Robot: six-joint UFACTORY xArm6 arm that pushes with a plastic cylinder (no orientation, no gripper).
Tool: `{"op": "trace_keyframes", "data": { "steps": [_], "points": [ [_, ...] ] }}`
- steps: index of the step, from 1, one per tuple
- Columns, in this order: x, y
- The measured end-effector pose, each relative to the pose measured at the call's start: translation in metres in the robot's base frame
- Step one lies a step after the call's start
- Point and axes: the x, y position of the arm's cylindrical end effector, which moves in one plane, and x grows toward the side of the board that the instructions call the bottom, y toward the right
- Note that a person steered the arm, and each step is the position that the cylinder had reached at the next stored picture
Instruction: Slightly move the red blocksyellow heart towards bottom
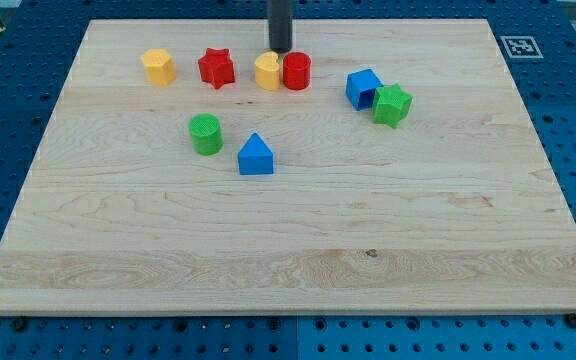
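The yellow heart (pixel 266 72) lies near the view's top, touching the red cylinder (pixel 297 71) on its right. The red star (pixel 216 68) lies to the heart's left, a small gap apart. My tip (pixel 280 51) stands just above the heart and the red cylinder, right behind the seam between them, at or very near their top edges.
A yellow hexagonal block (pixel 158 67) lies left of the red star. A green cylinder (pixel 206 134) and a blue house-shaped block (pixel 255 155) lie below. A blue block (pixel 364 88) touches a green star (pixel 392 104) at the right. The wooden board (pixel 288 270) sits on a blue pegboard.
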Motion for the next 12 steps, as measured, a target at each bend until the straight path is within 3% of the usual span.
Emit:
{"op": "trace_keyframes", "data": {
  "steps": [3,5,10,12],
  "points": [
    [-0.002,-0.029],
    [0.009,0.013],
    [0.036,0.000],
    [0.041,0.020]
  ]
}}
